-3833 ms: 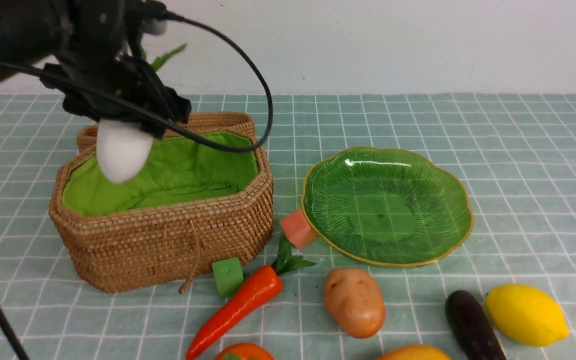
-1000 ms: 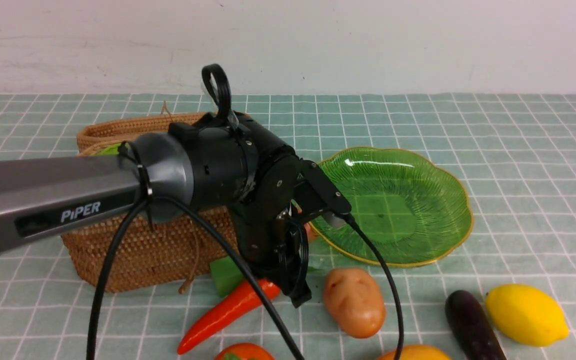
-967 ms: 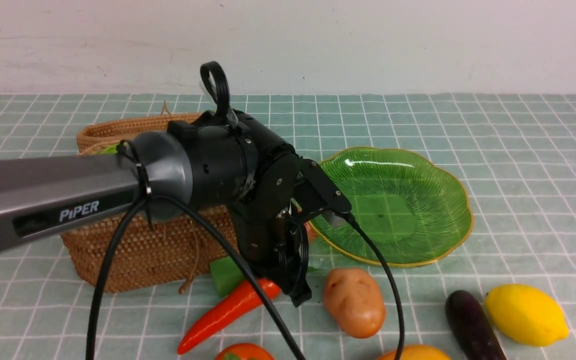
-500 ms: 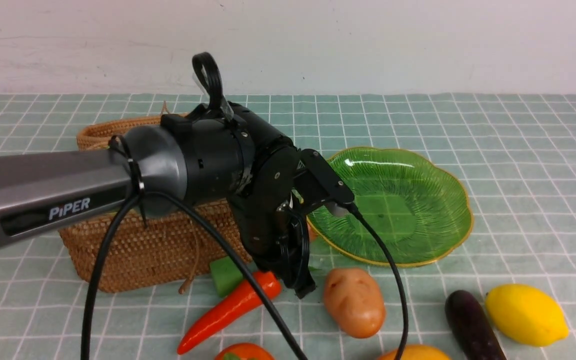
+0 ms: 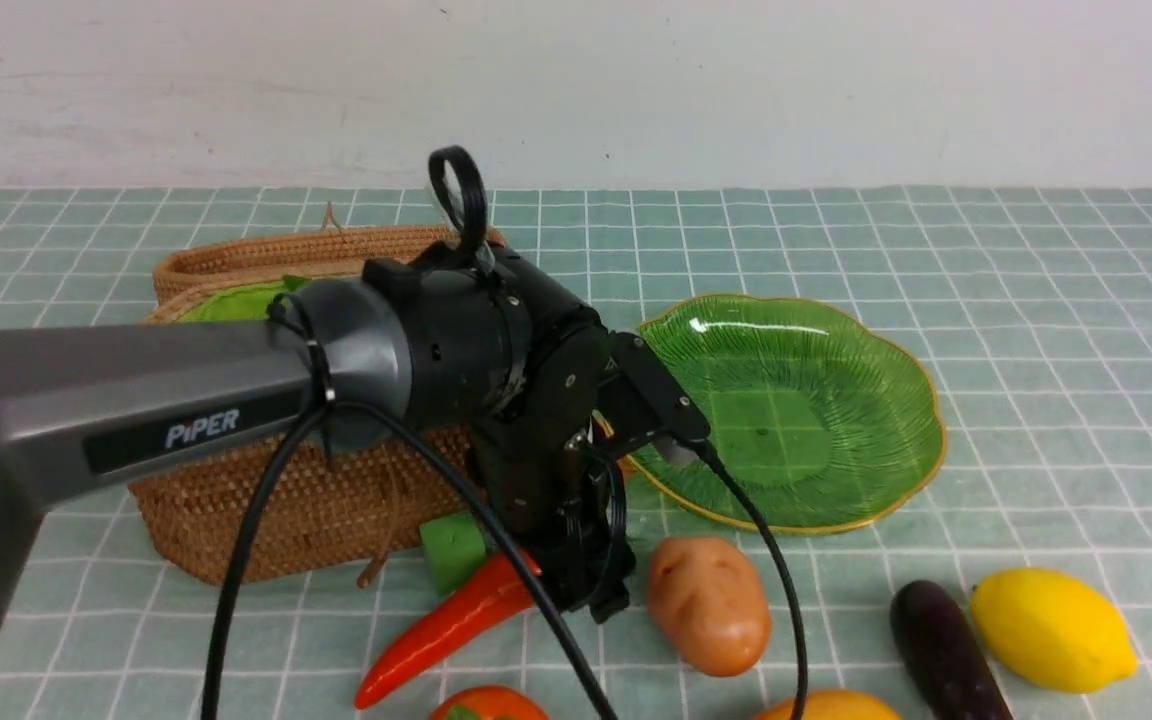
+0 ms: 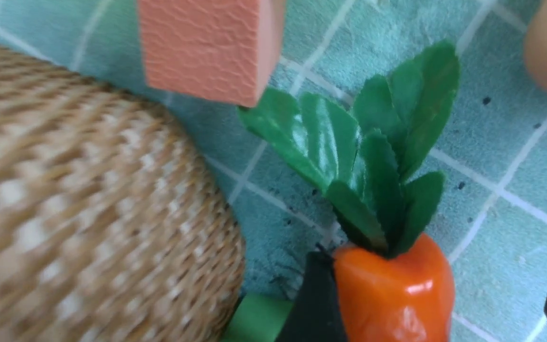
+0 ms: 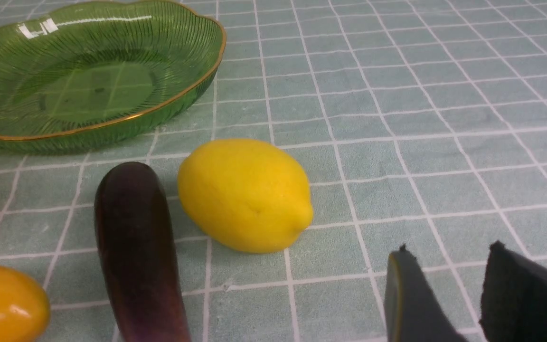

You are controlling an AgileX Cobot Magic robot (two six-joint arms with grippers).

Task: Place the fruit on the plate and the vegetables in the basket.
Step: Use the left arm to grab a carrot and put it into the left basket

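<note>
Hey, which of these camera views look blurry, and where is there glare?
Left wrist view: the basket is smeared and soft, while the carrot is sharp, with glossy highlights. Front view: sharp, with a white glare streak on the plate near its far rim. Right wrist view: sharp, with a similar streak on the plate.

Quick tally. Three fruits: one lemon (image 5: 1053,630), one mango (image 5: 829,706), one round orange-red fruit (image 5: 489,705) (those last two barely peeking in at the near edge, lol). Three veggies in sight: one carrot (image 5: 446,635), one potato (image 5: 709,604), one eggplant (image 5: 941,650). Two little cubes: one green cube (image 5: 453,550), one pink cube (image 6: 207,47). Then just singles: one wicker basket (image 5: 266,500), one green glass plate (image 5: 836,400).
</note>
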